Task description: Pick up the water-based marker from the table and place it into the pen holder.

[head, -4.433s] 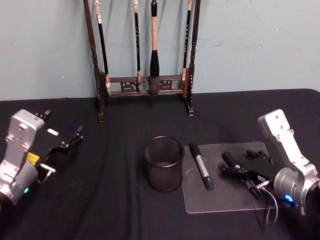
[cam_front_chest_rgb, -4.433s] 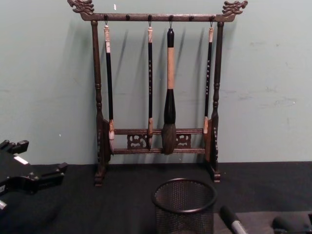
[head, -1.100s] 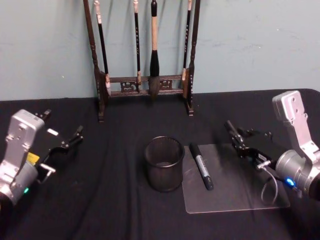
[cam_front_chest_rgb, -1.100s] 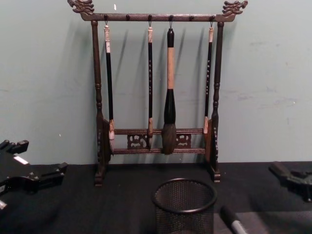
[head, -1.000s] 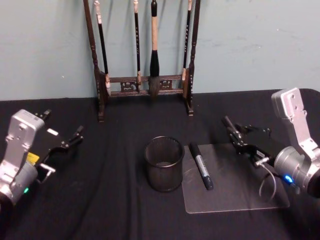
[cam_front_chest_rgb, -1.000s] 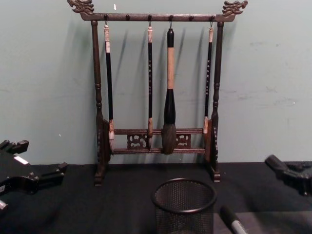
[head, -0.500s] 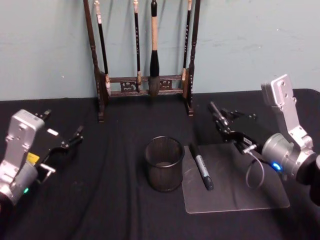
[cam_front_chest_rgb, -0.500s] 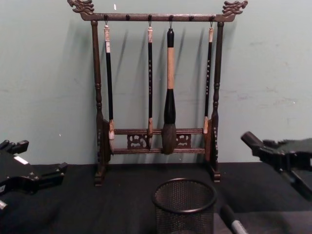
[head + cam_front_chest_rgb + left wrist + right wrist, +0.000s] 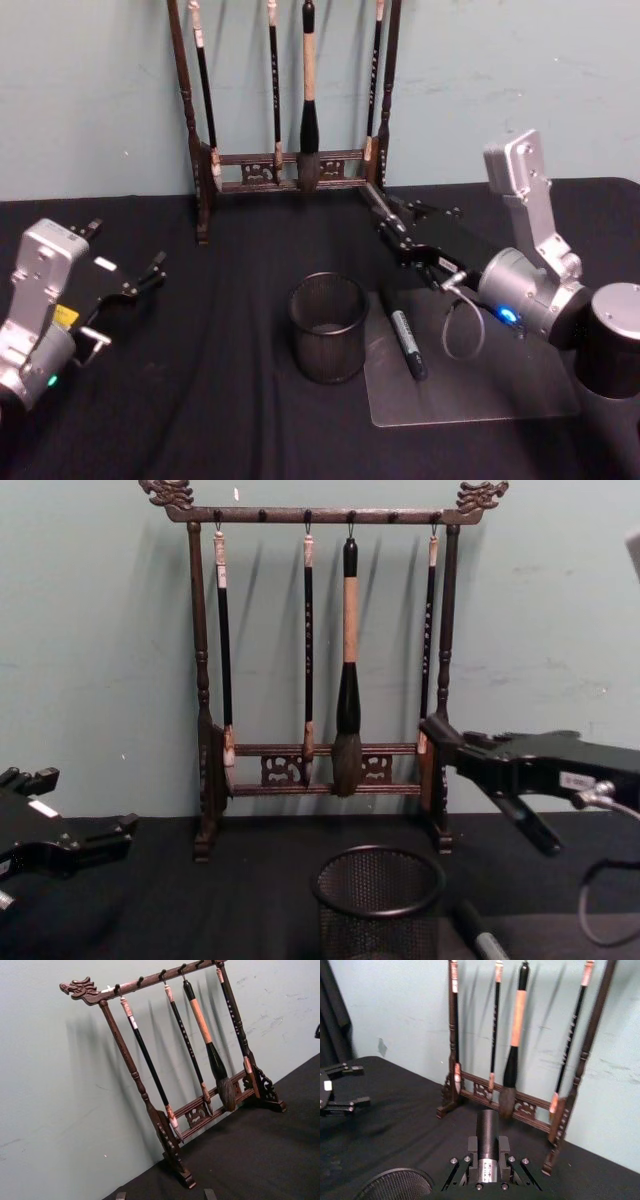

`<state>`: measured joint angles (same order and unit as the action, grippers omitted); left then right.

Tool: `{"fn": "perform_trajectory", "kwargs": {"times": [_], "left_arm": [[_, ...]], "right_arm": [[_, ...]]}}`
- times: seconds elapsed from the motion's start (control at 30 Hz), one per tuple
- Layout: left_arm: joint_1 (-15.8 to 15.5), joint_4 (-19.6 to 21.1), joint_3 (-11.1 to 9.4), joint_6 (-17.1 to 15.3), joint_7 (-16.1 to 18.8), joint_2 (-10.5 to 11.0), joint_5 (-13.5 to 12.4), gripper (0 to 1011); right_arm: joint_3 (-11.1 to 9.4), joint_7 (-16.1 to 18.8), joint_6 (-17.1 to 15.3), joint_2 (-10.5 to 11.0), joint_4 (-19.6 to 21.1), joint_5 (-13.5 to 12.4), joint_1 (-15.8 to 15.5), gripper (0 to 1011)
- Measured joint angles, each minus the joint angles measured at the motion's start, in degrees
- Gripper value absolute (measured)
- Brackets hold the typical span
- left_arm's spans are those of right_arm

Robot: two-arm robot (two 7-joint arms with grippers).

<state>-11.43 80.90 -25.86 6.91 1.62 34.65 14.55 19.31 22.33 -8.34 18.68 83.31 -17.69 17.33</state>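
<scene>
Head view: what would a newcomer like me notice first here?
The tall dark wooden brush rack stands at the back of the table, its calligraphy brushes hanging. In front, the right gripper hovers, holding a marker, just behind and above a black marker lying on a clear sheet beside the black mesh pen holder. The left gripper sits open at the table's left.

Pale teal wall (image 9: 520, 70), black tablecloth (image 9: 200, 420), dark wooden brush rack (image 9: 198, 660)
</scene>
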Motion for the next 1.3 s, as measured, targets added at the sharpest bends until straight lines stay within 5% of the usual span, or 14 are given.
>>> {"fn": "perform_trajectory", "kwargs": {"times": [0.5,0.83,1.3], "left_arm": [[0.0,0.0,0.0,0.0,0.0,0.0,0.0,1009],[0.0,0.0,0.0,0.0,0.0,0.0,0.0,1009],[0.0,0.0,0.0,0.0,0.0,0.0,0.0,1009]], "right_arm": [[5.1,2.2,3.3,-2.3,-2.8,-0.1,3.9,242],[7.1,2.7,6.9,-4.9,-6.4,-0.1,5.6,241],[9.1,3.1,7.4,-6.3,-8.6,0.3,6.3,241]]}}
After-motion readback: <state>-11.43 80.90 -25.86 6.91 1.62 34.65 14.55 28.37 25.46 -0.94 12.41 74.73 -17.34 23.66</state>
